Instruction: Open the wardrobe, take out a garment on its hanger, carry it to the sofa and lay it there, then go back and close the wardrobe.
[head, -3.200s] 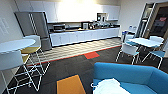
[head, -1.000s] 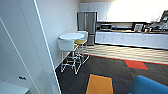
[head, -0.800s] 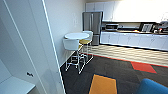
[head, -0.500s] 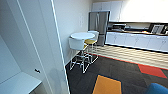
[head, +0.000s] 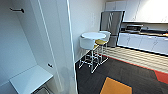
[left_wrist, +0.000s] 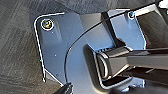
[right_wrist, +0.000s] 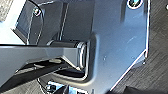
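A: What stands in front of the robot at this moment?

B: The wardrobe (head: 37, 50) — white, and open. Its interior takes the left part of the head view. A white door edge runs from the top down to the floor, near the middle of the picture. High inside, close to the top left corner, there is a short dark peg (head: 17, 10). Low inside lies a white shelf (head: 30, 78), and at the right edge of that shelf I see a small dark fitting on the wall.

A: And to the right of the wardrobe?

B: A round white high table (head: 93, 35) with white stools (head: 88, 43) around it; one stool has a yellow seat (head: 101, 42). Behind them stands a steel fridge (head: 112, 23), and then a long run of white kitchen cabinets (head: 143, 42) along the far wall. The floor is dark carpet (head: 130, 75) with an orange square (head: 115, 87) near the bottom edge and a red patch at the right edge.

A: How are the grippers?

B: The right one is open. Both wrist views show mostly the robot's own dark plate and jointed bar above grey carpet, so whether the left fingers are open or closed I cannot tell. The grippers hold nothing.

A: And the garment, the hanger, the sofa?

B: I can place only the wardrobe — directly ahead, at the left.
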